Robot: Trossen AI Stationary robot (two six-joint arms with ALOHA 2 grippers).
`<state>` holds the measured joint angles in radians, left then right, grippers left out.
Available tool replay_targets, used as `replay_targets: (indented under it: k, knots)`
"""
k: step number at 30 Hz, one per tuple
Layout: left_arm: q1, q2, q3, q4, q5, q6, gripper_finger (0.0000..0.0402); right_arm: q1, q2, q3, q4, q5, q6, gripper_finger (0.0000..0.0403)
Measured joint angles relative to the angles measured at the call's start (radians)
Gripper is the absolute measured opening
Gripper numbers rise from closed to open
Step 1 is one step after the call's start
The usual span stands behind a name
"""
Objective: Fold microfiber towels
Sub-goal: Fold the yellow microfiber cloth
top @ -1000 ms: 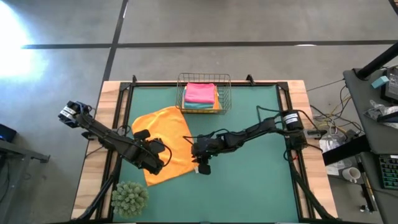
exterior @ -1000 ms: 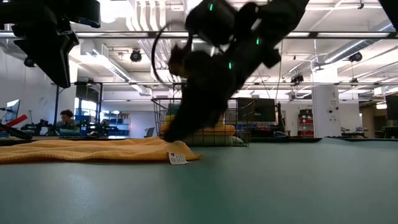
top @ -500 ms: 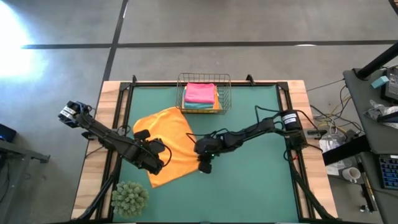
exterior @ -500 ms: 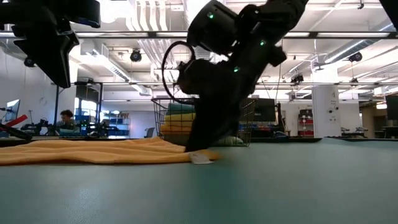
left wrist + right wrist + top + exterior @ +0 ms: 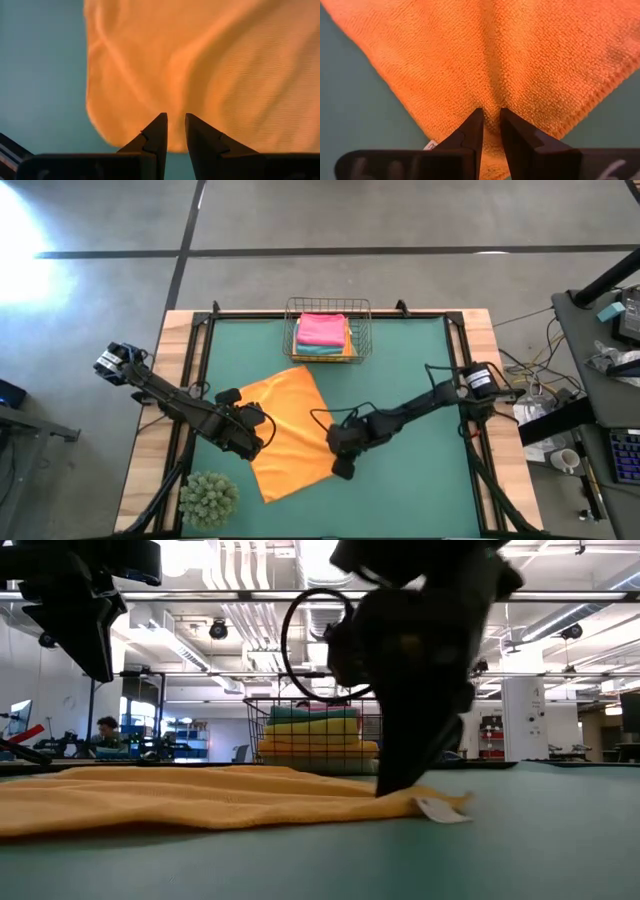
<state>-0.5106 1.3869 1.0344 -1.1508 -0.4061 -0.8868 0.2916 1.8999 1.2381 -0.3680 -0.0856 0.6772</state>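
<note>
Orange microfiber towel (image 5: 290,430) lies spread flat on the green table mat (image 5: 410,380), between the arms and just short of the wire basket (image 5: 328,330) with its stacked towels. Spreading looks like the step in hand. Right gripper (image 5: 341,470) pinches the near corner with narrow fingers; left gripper (image 5: 262,442) hovers empty over the opposite edge. Next comes letting go of the corner, with bare mat free to the right

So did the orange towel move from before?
Yes. The orange towel slid away from the wire basket toward the table's near edge, pulled by the right tool pinching its corner. It also lies flatter.
</note>
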Motion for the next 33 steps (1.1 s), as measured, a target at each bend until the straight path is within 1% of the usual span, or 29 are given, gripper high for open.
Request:
replay_targets:
  k: [4, 8, 14, 19, 21, 25, 30, 33]
  knots:
    - [0.0, 0.0, 0.0, 0.034, 0.004, -0.025, 0.0054, 0.066, 0.0, 0.0, 0.01, -0.009, 0.082, 0.0058]
    - [-0.001, 0.0, -0.001, 0.123, 0.013, -0.024, 0.0054, 0.113, 0.001, -0.002, 0.046, -0.022, 0.084, 0.0059]
    - [-0.001, 0.0, -0.013, 0.272, 0.021, -0.024, 0.0054, 0.141, 0.007, -0.004, 0.166, -0.065, -0.029, 0.0059]
    - [-0.001, 0.0, -0.014, 0.335, 0.041, -0.024, 0.0054, 0.144, -0.026, -0.003, 0.157, -0.061, -0.084, 0.0059]
    - [-0.001, 0.0, -0.014, 0.356, 0.068, -0.023, 0.0058, 0.146, -0.056, -0.003, 0.158, -0.06, -0.093, 0.0059]
    - [-0.001, 0.0, -0.014, 0.376, 0.117, -0.023, 0.0084, 0.156, -0.14, -0.002, 0.114, -0.043, -0.117, 0.0059]
    - [-0.001, 0.0, -0.015, 0.387, 0.139, -0.03, 0.0142, 0.179, -0.256, -0.008, -0.011, 0.047, -0.169, 0.0059]
    - [0.0, 0.0, -0.016, 0.412, 0.199, -0.107, 0.0174, 0.198, -0.323, -0.013, -0.071, 0.088, -0.201, 0.0059]
